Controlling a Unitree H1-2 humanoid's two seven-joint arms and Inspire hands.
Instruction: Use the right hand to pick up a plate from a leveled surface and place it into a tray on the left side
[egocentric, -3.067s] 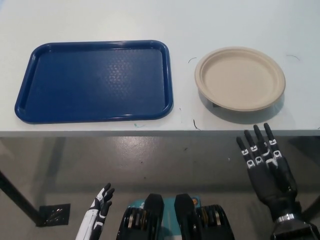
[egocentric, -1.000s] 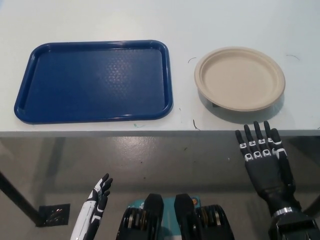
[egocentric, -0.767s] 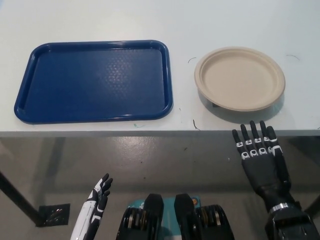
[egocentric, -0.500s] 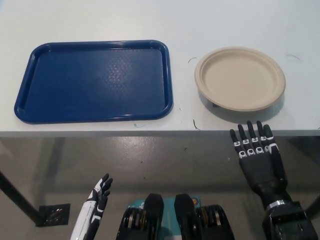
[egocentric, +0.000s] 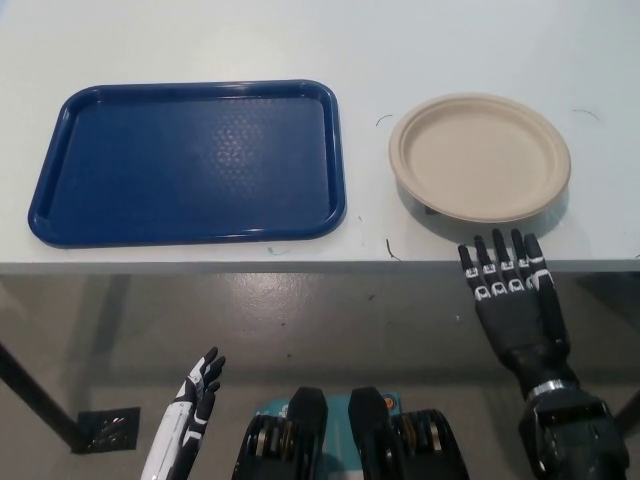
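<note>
While blue tray (egocentric: 190, 160) sits bare, plate (egocentric: 480, 157) beside it (untouched), right hand (egocentric: 512, 310) fingers spread.

Lab-like test space; plain white table (egocentric: 200, 30); bare concrete floor (egocentric: 300, 320).

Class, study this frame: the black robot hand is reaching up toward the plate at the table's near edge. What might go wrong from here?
1. The plate seems propped above the table, judging by the shadow beneath it; a push from the right robot hand may slide or tip it instead of gripping.
2. The fingertips overlap the table's front edge and could catch on it.
3. The plate might clip the tray rim when carried left.
</note>
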